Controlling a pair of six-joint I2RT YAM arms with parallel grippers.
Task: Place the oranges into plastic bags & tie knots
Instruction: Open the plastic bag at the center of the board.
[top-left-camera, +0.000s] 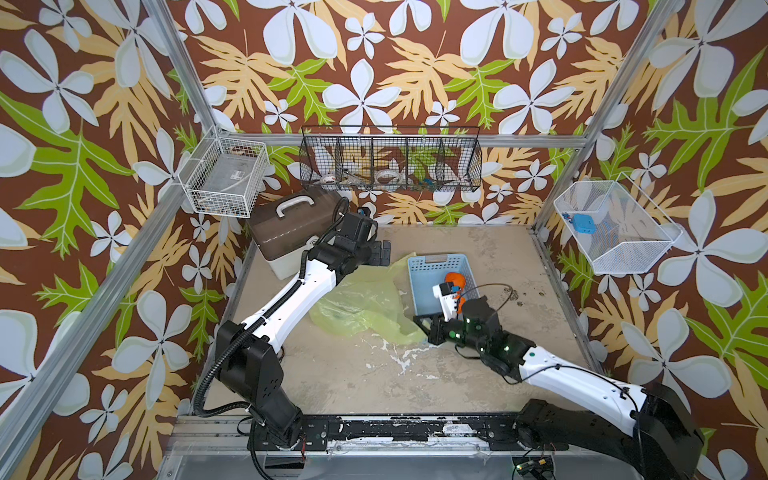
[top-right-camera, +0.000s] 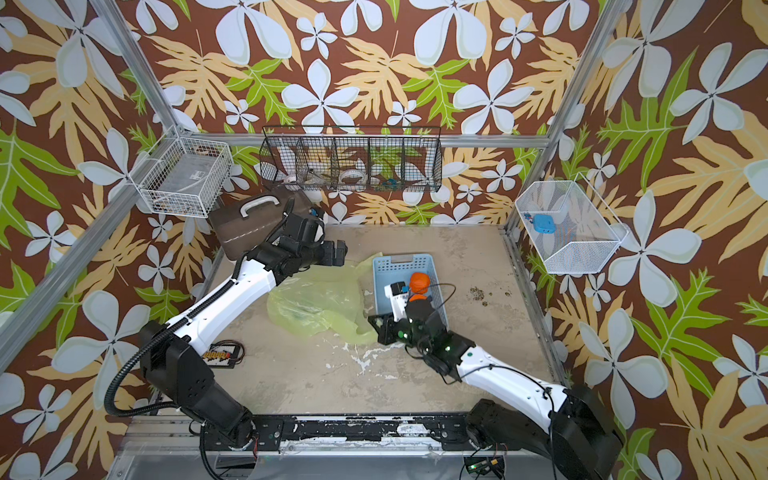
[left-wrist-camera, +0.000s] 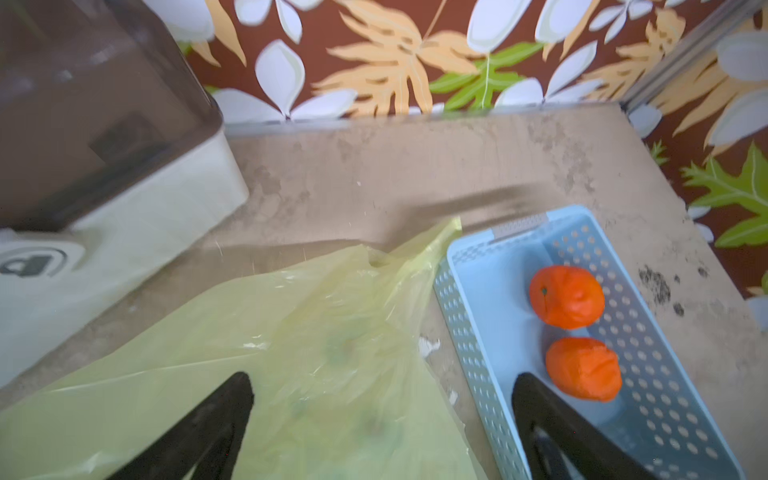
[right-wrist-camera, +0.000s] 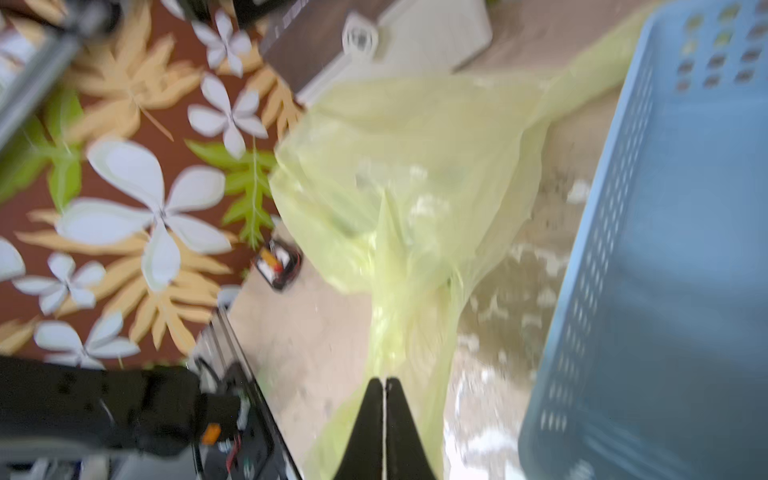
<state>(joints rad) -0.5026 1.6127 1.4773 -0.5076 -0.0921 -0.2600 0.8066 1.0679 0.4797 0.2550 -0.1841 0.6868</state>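
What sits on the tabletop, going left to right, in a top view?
Lidded storage box with a white handle → yellow-green plastic bag → light-blue slotted basket → dark stains.

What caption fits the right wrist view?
Close-up: right gripper shut on a bunched edge of the bag, with the basket alongside.
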